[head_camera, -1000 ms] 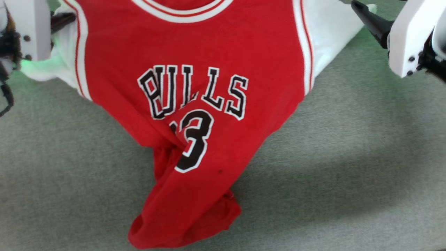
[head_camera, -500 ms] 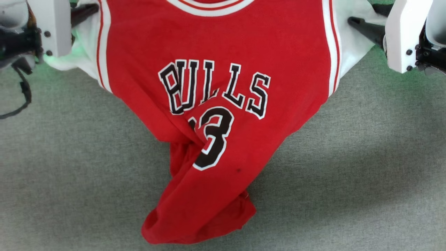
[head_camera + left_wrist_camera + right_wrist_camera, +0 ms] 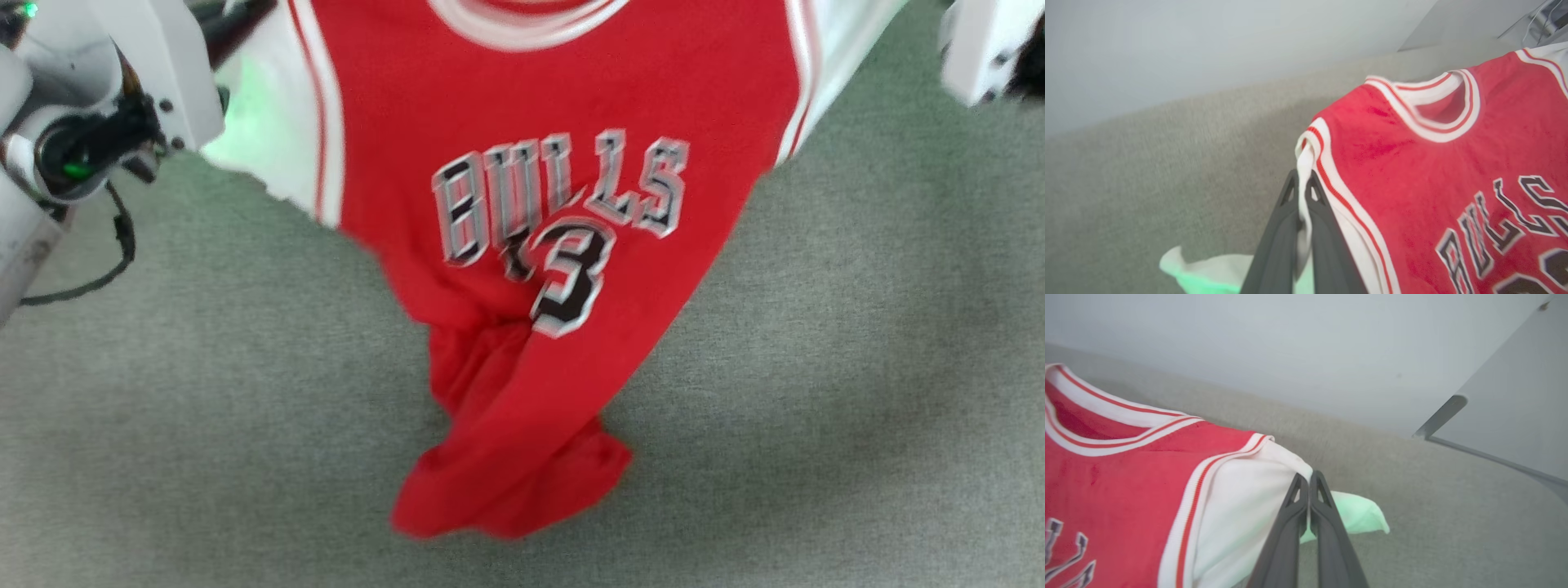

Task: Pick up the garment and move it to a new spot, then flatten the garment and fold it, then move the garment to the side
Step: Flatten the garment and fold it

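The left gripper (image 3: 1300, 190) and right gripper (image 3: 1309, 482) each clamped an upper corner of the garment (image 3: 531, 106); pick-up was in hand, and it probably needed carrying elsewhere next.

Black "BULLS" lettering and number 3 on red jersey (image 3: 539, 204) chest

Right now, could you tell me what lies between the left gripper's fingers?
White sleeve of the garment, pinched in the left gripper, per the left wrist view.
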You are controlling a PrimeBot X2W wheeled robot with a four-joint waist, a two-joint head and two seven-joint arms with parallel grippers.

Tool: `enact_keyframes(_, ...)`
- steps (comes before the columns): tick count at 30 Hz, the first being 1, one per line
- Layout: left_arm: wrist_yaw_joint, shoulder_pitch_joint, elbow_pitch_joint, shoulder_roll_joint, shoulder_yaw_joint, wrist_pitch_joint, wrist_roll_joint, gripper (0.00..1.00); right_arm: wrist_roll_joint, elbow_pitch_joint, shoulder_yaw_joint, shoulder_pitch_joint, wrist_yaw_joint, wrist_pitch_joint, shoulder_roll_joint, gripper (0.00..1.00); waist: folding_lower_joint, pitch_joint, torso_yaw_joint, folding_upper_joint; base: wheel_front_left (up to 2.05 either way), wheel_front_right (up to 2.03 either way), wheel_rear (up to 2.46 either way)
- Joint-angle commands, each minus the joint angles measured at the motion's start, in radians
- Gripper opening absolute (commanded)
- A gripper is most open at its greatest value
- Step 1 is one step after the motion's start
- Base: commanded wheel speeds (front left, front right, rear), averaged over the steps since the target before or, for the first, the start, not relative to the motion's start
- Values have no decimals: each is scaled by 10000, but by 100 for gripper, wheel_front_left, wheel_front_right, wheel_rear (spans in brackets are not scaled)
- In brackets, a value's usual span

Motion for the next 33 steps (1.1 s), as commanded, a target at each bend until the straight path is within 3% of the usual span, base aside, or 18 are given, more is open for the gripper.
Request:
enact_keyframes(1,-18,-38,65,-59,90,-261,-89,0,-191,233,-334,-270,-10,-357,49,0,0,-575,223,0,0,0,0)
enact_keyframes(7,2,-937,969,-549,970,-2410,-183,0,-1358,2037,-2404,-1588,-12,-2517,516,0,0,-643,361,0,0,0,0)
enact_keyframes(13,5,-2846,2729,-1464,1839,-4685,335,0,-2745,3496,-4511,-3631,-16,-4522,1048,0,0,-215,441,0,0,0,0)
enact_keyframes(19,13,-4358,3677,-1934,2729,-5506,618,0,-3858,4180,-5886,-5208,-24,-6042,1481,0,0,-65,455,0,0,0,0)
enact_keyframes(22,13,-4387,3441,-1992,3220,-5538,865,0,-4122,4419,-6044,-5487,-24,-6244,1685,0,0,-51,437,0,0,0,0)
enact_keyframes(27,7,-3025,2762,-1892,3306,-5545,1053,0,-4239,4618,-5755,-4835,-21,-6277,1900,0,0,-126,459,0,0,0,0)
enact_keyframes(33,2,-456,892,-1360,2972,-5537,-49,0,-3334,3749,-4561,-2765,-13,-5805,1845,0,0,-393,526,0,0,0,0)
